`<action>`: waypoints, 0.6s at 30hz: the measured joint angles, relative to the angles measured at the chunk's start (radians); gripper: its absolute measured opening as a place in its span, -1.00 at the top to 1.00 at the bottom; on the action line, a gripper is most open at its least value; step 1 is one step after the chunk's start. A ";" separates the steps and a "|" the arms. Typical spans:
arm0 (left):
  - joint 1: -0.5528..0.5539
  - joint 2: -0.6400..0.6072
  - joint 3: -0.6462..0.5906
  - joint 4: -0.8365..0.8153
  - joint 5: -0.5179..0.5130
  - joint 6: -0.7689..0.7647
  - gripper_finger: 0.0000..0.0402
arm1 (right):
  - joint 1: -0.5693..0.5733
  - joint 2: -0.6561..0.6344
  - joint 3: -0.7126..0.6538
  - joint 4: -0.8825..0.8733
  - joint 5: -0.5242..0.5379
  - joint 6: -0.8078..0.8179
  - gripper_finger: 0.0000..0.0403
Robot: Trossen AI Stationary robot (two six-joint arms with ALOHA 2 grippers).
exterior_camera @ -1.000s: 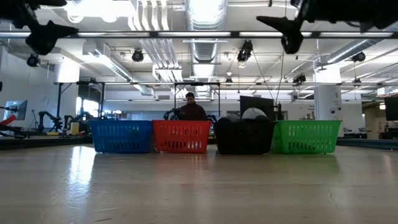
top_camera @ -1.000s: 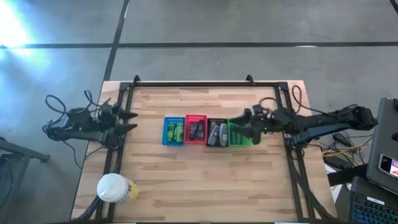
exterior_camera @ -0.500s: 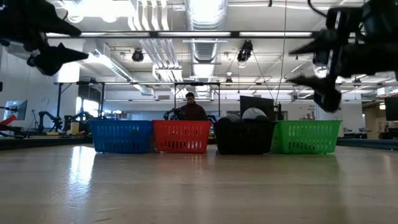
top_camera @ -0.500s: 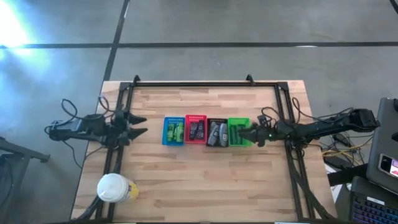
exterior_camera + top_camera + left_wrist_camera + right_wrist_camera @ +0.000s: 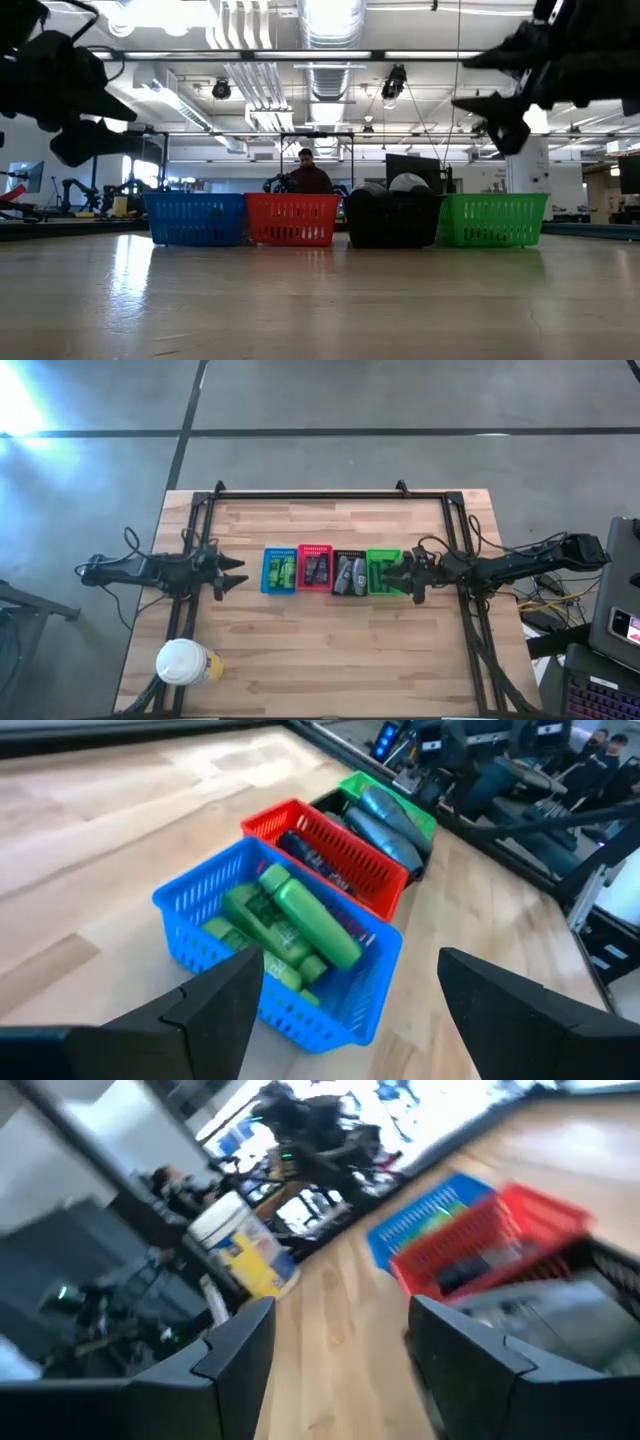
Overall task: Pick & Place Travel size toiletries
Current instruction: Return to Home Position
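Four slotted baskets stand in a row mid-table: blue (image 5: 280, 571), red (image 5: 315, 569), black (image 5: 348, 573) and green (image 5: 384, 573). Bright green toiletries (image 5: 290, 920) lie in the blue basket, dark packets (image 5: 322, 863) in the red one and grey tubes (image 5: 388, 818) in the black one. My left gripper (image 5: 236, 573) hangs open in the air just left of the blue basket (image 5: 270, 950). My right gripper (image 5: 409, 578) hangs open above the green basket's right edge. Both are well above the table in the low view, left (image 5: 100, 125) and right (image 5: 490, 100).
A large white-lidded cup (image 5: 183, 660) stands near the table's near left corner and also shows in the right wrist view (image 5: 240, 1250). A black frame (image 5: 310, 495) runs along the far and side edges. Bare wood lies in front of the baskets. A person sits in the room behind (image 5: 310, 175).
My left gripper has moved toward the table's right, closing on the blue basket, and has come down. My right gripper has drawn back from over the green basket toward the table's right edge and has dropped lower. The baskets have stayed put.
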 joint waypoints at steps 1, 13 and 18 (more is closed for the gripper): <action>0.000 0.002 -0.005 0.009 0.001 -0.001 -0.52 | 0.000 -0.001 0.012 0.000 -0.015 -0.038 -0.13; 0.000 0.020 -0.003 0.012 -0.004 -0.001 -0.52 | 0.000 -0.001 0.105 -0.011 -0.068 -0.073 -0.31; 0.000 0.020 -0.003 0.012 -0.004 0.000 -0.52 | -0.007 -0.035 0.144 -0.220 -0.403 -0.137 -0.40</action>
